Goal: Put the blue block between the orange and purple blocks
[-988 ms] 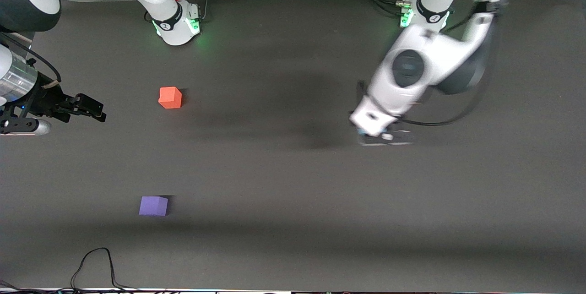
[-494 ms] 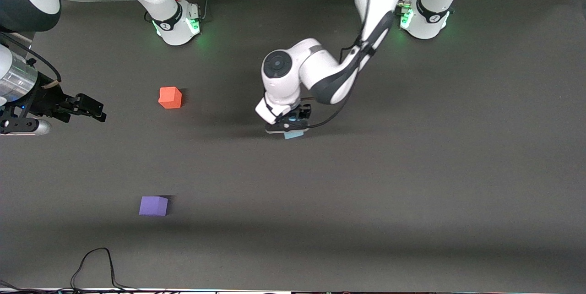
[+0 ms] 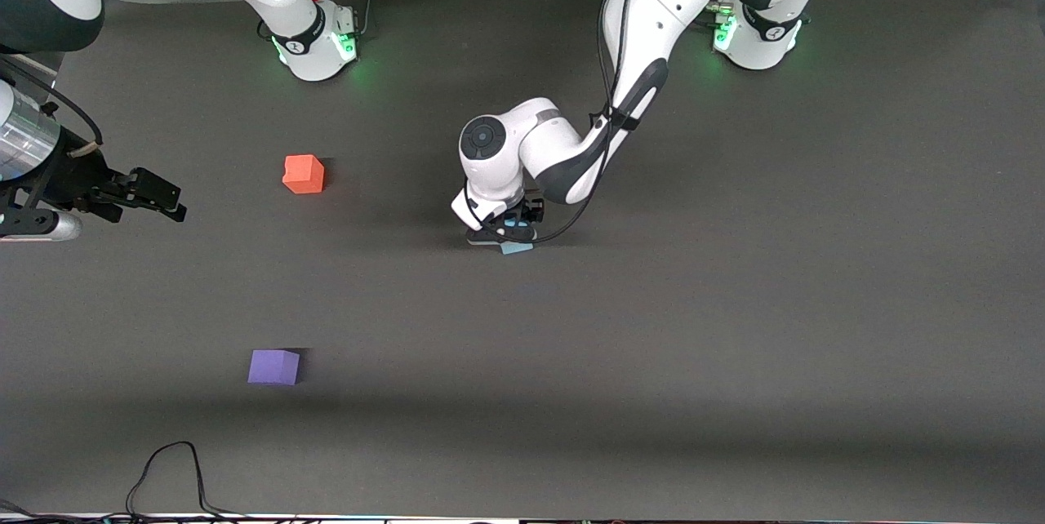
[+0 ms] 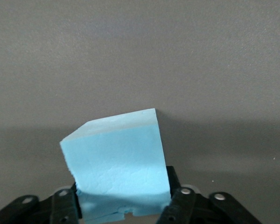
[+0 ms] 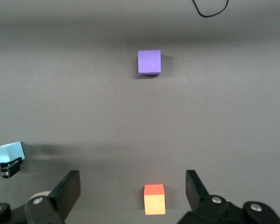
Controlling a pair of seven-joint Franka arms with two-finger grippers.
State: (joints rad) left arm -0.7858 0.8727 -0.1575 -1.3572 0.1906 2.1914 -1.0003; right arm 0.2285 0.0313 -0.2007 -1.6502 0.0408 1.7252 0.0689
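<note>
A dark grey surface (image 3: pixel 735 344) carries two small foam cubes toward the right arm's end. The orange block (image 3: pixel 303 174) sits closer to the robot bases, and the purple block (image 3: pixel 273 366) sits nearer the front camera, well apart from it, with bare surface between them.

The left arm reaches from its base to the middle of the surface. Its hand, the left hand (image 3: pixel 501 236), points downward and is closed on the blue block (image 3: pixel 516 246), a light sky-blue cube. In the left wrist view the blue block (image 4: pixel 116 163) fills the space between the two black fingers (image 4: pixel 182 205), which press against its sides, and it is tilted slightly. It hangs over the middle of the surface, well apart from both other cubes, and whether it touches the surface cannot be told.

The right arm waits at its own end of the surface. The right hand (image 3: pixel 155 197) points toward the orange block with its fingers spread wide and nothing between them. The right wrist view shows the orange block (image 5: pixel 154 199) lying between those open fingers' tips and the purple block (image 5: pixel 149 62) farther on.
</note>
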